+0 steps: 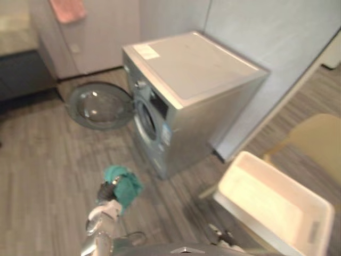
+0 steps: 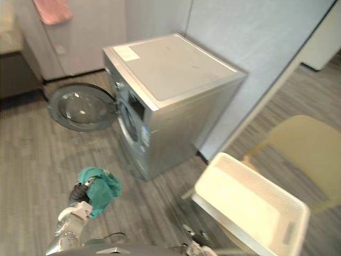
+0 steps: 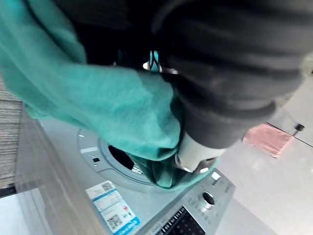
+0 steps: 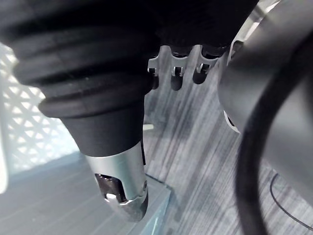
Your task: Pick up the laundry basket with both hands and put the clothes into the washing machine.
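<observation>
My left hand [image 1: 106, 193] is low in the foreground, shut on a bunched teal cloth [image 1: 126, 183]. The left wrist view shows that cloth [image 3: 98, 103] draped over the hand, with the thumb [image 3: 195, 157] pressed against it. Beyond stands the silver washing machine [image 1: 192, 80], its round glass door [image 1: 101, 105] swung wide open and the drum opening [image 1: 146, 120] facing the hand. The white laundry basket [image 1: 269, 205] sits at the lower right and looks empty. In its wrist view my right hand [image 4: 122, 186] hangs beside the basket's lattice wall [image 4: 24, 132], fingers relaxed, holding nothing.
A pale yellow chair [image 1: 315, 140] stands behind the basket at the right. A light wall panel [image 1: 256, 42] runs behind the machine. A pink cloth [image 1: 68, 9] hangs on the cabinet at the back left. Grey wood floor [image 1: 48, 160] lies between me and the machine.
</observation>
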You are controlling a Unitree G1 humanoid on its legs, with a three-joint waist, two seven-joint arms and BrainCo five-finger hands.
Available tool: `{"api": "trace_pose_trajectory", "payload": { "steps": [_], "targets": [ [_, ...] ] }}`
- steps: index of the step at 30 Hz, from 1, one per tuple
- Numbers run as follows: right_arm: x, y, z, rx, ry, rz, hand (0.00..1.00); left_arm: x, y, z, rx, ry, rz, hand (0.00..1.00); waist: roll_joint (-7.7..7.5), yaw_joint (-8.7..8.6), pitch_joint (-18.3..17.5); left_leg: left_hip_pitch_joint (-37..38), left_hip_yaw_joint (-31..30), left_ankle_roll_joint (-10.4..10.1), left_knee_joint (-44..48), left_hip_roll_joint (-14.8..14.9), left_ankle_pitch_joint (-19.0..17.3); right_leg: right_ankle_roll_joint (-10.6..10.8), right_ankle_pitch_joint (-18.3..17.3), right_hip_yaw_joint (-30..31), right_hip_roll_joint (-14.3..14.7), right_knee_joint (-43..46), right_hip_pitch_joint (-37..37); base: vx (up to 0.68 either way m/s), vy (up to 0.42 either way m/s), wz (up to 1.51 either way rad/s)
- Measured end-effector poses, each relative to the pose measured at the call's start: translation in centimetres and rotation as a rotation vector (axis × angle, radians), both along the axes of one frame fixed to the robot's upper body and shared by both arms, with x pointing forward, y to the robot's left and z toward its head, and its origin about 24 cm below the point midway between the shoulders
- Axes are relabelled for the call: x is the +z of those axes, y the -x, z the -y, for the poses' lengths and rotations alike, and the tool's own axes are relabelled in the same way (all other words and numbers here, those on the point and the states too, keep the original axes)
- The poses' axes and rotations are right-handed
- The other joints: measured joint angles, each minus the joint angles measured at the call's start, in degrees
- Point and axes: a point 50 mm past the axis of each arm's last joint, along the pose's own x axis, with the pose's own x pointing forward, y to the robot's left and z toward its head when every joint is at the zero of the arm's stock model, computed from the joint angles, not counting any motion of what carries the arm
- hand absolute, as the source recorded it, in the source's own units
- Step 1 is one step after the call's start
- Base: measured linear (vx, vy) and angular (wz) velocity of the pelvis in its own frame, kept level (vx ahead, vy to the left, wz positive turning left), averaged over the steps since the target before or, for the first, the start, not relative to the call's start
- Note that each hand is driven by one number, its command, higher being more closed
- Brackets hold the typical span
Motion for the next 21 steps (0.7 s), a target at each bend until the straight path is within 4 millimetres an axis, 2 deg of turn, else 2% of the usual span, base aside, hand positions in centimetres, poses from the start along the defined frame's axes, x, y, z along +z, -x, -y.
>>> {"api": "trace_pose_trajectory", "payload": {
  "steps": [1,2,3,4,5,6,7,8,9,10,11,12,13,15,16,17,18,19,20,21],
  "targets": [
    [0.1,0.0,0.5,-0.013,0.009,0.003,0.0,0.0,0.0,0.1,-0.005,0.001,0.001,1.0,-0.01,-0.03,0.0,0.2,0.0,0.6,-0.2,-1.3,-0.3,-0.8,0.5,0.0,-2.0,1.7,0.0,0.12,0.384,0.74],
    [0.3,-0.1,1.1,-0.036,0.018,0.008,0.0,0.0,0.1,0.1,-0.007,0.001,0.001,1.0,0.18,0.44,0.1,0.9,0.1,1.0,-0.8,-3.2,-0.6,-4.7,3.1,0.7,-4.8,5.2,-0.1,0.09,0.324,0.65],
    [0.4,-0.2,1.3,-0.049,0.025,0.019,0.0,-0.1,0.2,0.1,-0.007,0.001,-0.002,1.0,0.62,0.75,0.3,2.7,0.0,1.1,-2.0,-3.8,-0.6,-10.5,7.2,3.3,-6.1,9.2,-1.0,0.11,0.377,0.65],
    [0.4,-0.4,1.1,-0.047,0.02,0.03,0.0,-0.4,0.9,0.1,-0.003,0.001,-0.02,1.0,0.94,0.95,0.5,6.1,0.3,2.1,-4.2,-3.4,-0.8,-14.3,10.7,10.0,-6.1,14.6,-3.6,0.1,0.234,0.39],
    [0.4,-0.6,0.6,-0.045,0.01,0.04,0.0,-0.3,1.2,-0.4,0.002,-0.014,-0.02,1.0,1.11,1.23,0.6,7.5,0.7,3.2,-5.0,-3.1,-1.3,-13.7,7.4,13.9,-5.4,18.0,-5.3,0.13,0.169,0.31],
    [0.4,-1.3,-0.7,-0.04,-0.022,0.073,0.0,-0.2,1.3,-1.1,0.006,-0.047,-0.016,1.0,-1.4,1.36,0.9,9.2,0.8,4.2,-6.0,-2.7,-2.9,-11.3,-1.6,21.6,-1.6,24.9,-10.3,0.12,0.046,0.14],
    [0.3,-1.8,-2.5,-0.036,-0.068,0.094,0.0,-0.1,1.2,-1.5,0.001,-0.063,-0.016,1.0,-4.14,1.26,1.3,10.1,0.8,3.5,-6.5,-2.9,-3.9,-11.6,-6.5,26.1,3.6,27.5,-15.1,0.09,-0.009,0.02],
    [0.2,-2.0,-3.3,-0.037,-0.09,0.102,0.0,-0.2,1.3,-1.5,-0.002,-0.064,-0.018,1.0,-5.31,1.37,1.5,10.2,1.3,2.8,-6.4,-3.1,-4.8,-11.1,-7.2,27.0,6.4,26.2,-17.1,0.06,-0.023,-0.05],
    [0.3,-1.9,-3.5,-0.042,-0.101,0.117,0.0,-0.7,1.9,-0.8,-0.018,-0.042,-0.048,1.0,-5.33,0.8,1.3,10.1,1.6,1.3,-5.4,-3.3,-6.7,-9.7,-7.5,28.0,7.4,24.3,-15.8,0.1,0.039,-0.25],
    [0.3,-1.5,-3.2,-0.048,-0.094,0.109,0.0,-0.5,2.2,0.4,-0.035,-0.005,-0.046,1.0,-5.14,1.09,1.6,11.9,2.4,2.8,-6.7,-3.6,-6.5,-10.3,-5.2,27.8,6.5,26.9,-16.9,0.11,0.064,-0.24],
    [0.3,-1.3,-2.7,-0.052,-0.079,0.108,0.0,-0.2,2.1,1.0,-0.042,0.01,-0.031,1.0,-4.71,1.04,2.3,13.1,2.3,2.7,-7.8,-4.1,-6.0,-10.7,-2.6,27.4,5.5,30.1,-18.6,0.15,0.083,-0.22],
    [0.7,-1.3,-1.7,-0.067,-0.045,0.132,0.0,0.2,1.9,1.4,-0.048,0.021,-0.01,1.0,-3.29,0.36,3.1,14.2,2.1,2.3,-9.5,-4.2,-5.8,-8.5,-3.2,26.8,4.6,33.5,-21.0,0.16,-0.018,-0.03],
    [0.6,-0.5,-1.2,-0.078,-0.041,0.112,0.0,0.7,1.1,1.6,-0.051,0.029,0.024,1.0,-1.72,0.0,2.7,15.2,2.2,1.8,-11.5,-1.9,-6.0,-7.9,-10.7,22.9,8.0,28.9,-22.5,0.2,-0.048,0.06],
    [0.3,0.0,-2.2,-0.114,-0.081,0.101,0.0,1.5,-0.3,1.4,-0.061,0.015,0.07,1.0,-2.18,-0.28,2.5,15.6,2.2,1.2,-13.9,-1.5,-5.8,-8.2,-12.4,19.8,12.1,20.5,-24.7,0.26,-0.1,0.18],
    [0.2,0.2,-2.4,-0.115,-0.088,0.094,0.0,1.8,-0.7,1.6,-0.073,0.016,0.085,1.0,-2.59,-1.05,2.2,16.5,1.7,0.7,-14.5,-1.8,-6.2,-9.1,-11.6,19.9,14.4,14.2,-24.4,0.28,-0.117,0.36],
    [0.2,0.4,-2.5,-0.117,-0.093,0.087,0.0,1.8,-0.7,1.8,-0.081,0.019,0.086,1.0,-3.14,-1.53,1.9,17.5,1.3,0.7,-14.7,-2.0,-6.7,-10.6,-10.3,20.4,15.3,12.4,-23.8,0.37,-0.115,0.43],
    [0.2,0.6,-1.9,-0.122,-0.082,0.082,0.0,1.4,-0.5,2.8,-0.107,0.042,0.065,1.0,-0.9,-1.87,1.3,19.1,0.7,0.7,-14.7,-0.7,-7.0,-9.7,-11.9,18.6,16.1,12.6,-21.4,0.44,-0.097,0.28],
    [0.2,1.0,-1.4,-0.129,-0.06,0.063,0.0,1.4,-0.1,3.6,-0.14,0.051,0.063,1.0,0.7,-1.83,0.0,19.3,1.5,1.4,-12.6,0.6,-6.0,-9.8,-13.3,18.2,17.3,12.2,-19.8,0.47,-0.096,0.2],
    [0.3,0.8,-1.3,-0.128,-0.056,0.066,0.0,1.5,-0.1,3.9,-0.156,0.054,0.071,1.0,1.05,-1.75,-0.2,18.7,1.6,1.8,-9.0,1.1,-4.8,-9.9,-14.2,17.7,17.7,11.6,-17.9,0.47,-0.124,0.14],
    [0.3,0.6,-1.3,-0.128,-0.056,0.069,0.0,1.6,-0.2,4.1,-0.165,0.056,0.077,1.0,1.32,-1.78,-0.4,16.8,1.4,1.4,-2.8,2.0,-3.2,-9.9,-14.5,17.1,18.5,10.1,-15.6,0.37,-0.114,0.17]
  ]
}}
